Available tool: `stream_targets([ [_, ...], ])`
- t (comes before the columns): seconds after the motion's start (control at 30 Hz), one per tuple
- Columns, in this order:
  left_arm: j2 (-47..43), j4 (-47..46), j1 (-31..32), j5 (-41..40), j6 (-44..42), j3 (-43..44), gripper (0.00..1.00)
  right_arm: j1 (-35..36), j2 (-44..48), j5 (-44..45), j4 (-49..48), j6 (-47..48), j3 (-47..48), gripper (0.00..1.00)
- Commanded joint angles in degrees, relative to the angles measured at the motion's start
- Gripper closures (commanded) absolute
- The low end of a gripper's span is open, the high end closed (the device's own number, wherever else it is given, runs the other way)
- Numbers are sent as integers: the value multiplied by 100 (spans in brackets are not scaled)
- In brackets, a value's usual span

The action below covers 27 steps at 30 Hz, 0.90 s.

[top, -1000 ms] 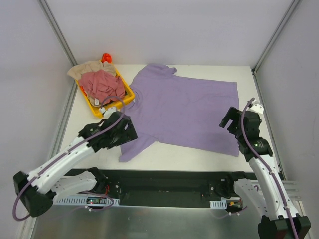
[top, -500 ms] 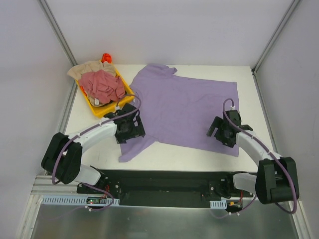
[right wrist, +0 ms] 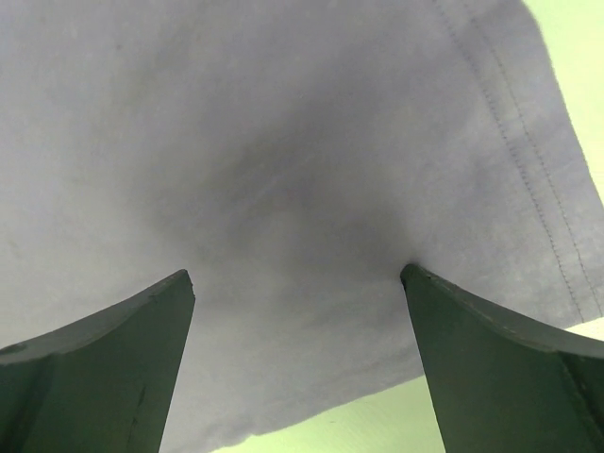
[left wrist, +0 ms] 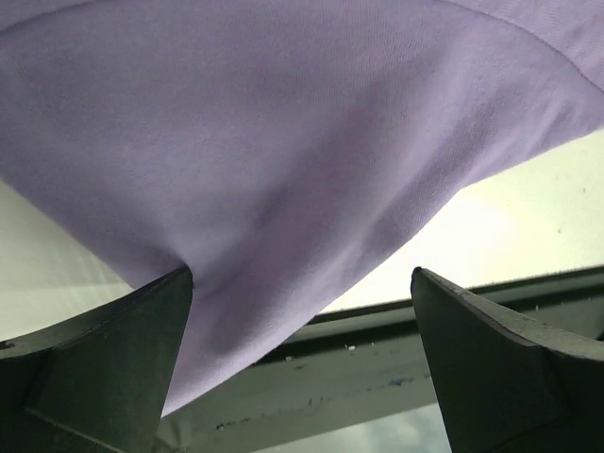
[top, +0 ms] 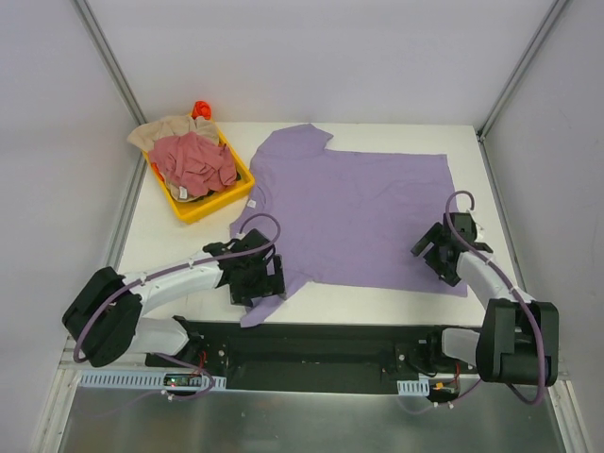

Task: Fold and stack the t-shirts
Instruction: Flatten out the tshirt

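The lavender-purple t-shirt (top: 349,208) lies spread flat across the table, neck to the left, hem to the right. My left gripper (top: 259,283) is low over its near-left sleeve, which reaches the table's front edge. In the left wrist view the jaws (left wrist: 300,278) stand wide apart with purple cloth (left wrist: 283,142) between them, not pinched. My right gripper (top: 440,253) is low over the near-right hem corner. Its jaws (right wrist: 294,274) are also wide apart over the cloth (right wrist: 283,123). The dusty pink-red shirt (top: 193,160) and the beige shirt (top: 160,130) lie crumpled together.
The pink-red and beige shirts fill a yellow plastic tray (top: 215,205) at the table's back left. A small orange object (top: 200,109) sits behind it. Grey walls with metal posts close the left, right and back. The black rail runs under the front edge (left wrist: 377,377).
Both grippers have moved toward the near edge. The purple shirt has come with them, lies flatter, and its near-left sleeve now reaches the front edge.
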State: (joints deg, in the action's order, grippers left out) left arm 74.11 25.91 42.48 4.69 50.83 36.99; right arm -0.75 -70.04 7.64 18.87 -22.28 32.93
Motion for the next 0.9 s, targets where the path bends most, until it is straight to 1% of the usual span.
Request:
stream_targets([
  [0.0, -396, 186, 208, 244, 261, -96, 1, -337, 131, 344, 450, -5, -173, 4],
  [0.1, -809, 247, 226, 225, 68, 88, 1, -338, 297, 204, 547, 381, 2, 4],
  [0.23, -1205, 414, 270, 392, -449, 334, 1, -268, 824, 159, 793, 804, 222, 4],
  [0.3, -1223, 598, 340, 445, -783, 440, 1, -154, 1114, 141, 959, 936, 258, 4],
  [0.33, -1171, 843, 410, 454, -855, 493, 1, -84, 1228, 141, 1056, 945, 267, 4],
  [0.4, -1004, 1274, 611, 419, -882, 589, 1, 66, 1440, 98, 1223, 980, 284, 4],
  [0.47, -837, 1600, 944, 358, -812, 599, 1, 434, 1572, 115, 1338, 989, 267, 4],
  [0.53, -688, 1706, 1244, 270, -724, 511, 5, 707, 1660, 133, 1365, 928, 214, 4],
  [0.6, -521, 1724, 1359, 235, -671, 388, 10, 866, 1721, 98, 1338, 866, 144, 4],
  [0.77, -2, 1715, 1368, -222, -460, 352, 21, 1042, 1871, 132, 1233, 813, -32, 4],
  [0.87, 402, 1716, 1368, -433, -363, 414, 25, 1060, 1924, 185, 1224, 831, -76, 4],
])
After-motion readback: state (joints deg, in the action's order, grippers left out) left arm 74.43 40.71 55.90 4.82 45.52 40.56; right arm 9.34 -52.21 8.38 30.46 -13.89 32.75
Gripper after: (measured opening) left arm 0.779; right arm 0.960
